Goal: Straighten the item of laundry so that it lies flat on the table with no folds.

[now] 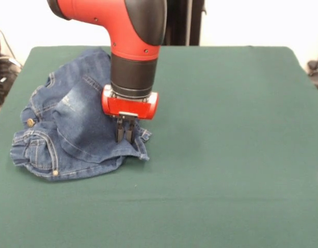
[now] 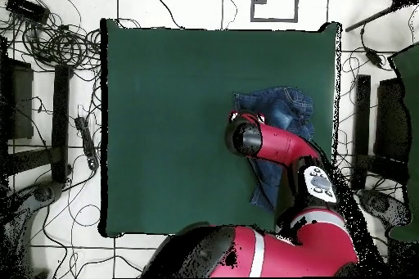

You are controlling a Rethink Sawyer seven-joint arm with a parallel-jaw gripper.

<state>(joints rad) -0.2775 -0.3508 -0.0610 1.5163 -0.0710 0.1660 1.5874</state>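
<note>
the jeans (image 1: pixel 71 126) lie crumpled on the green bench (image 1: pixel 226 155), toward the left side in the front view and short of the near edge, with a wide stretch of bare felt to their right. that view shows detail the overhead cannot: the denim is heaped in overlapping folds, a faded whitish patch faces up near the middle, the waistband end with a small metal button (image 1: pixel 30 122) sits at the left, and orange-stitched seams run along the lower left bundle. it also shows the end effector (image 1: pixel 125 135) coming straight down under the red wrist block, its two dark fingers (image 1: pixel 119 133) drawn close together and pinching the cloth at the right-hand hem of the jeans, where the fabric bunches into a small frill beside them. the overhead view hides the end effector entirely beneath the arm (image 2: pixel 270 141), and the arm covers the middle of the jeans (image 2: pixel 286 108) too; what it adds is the layout, with the denim lying near the bench's (image 2: pixel 164 128) right edge, one part showing above the arm and a narrower strip trailing down toward the robot's base.
</note>
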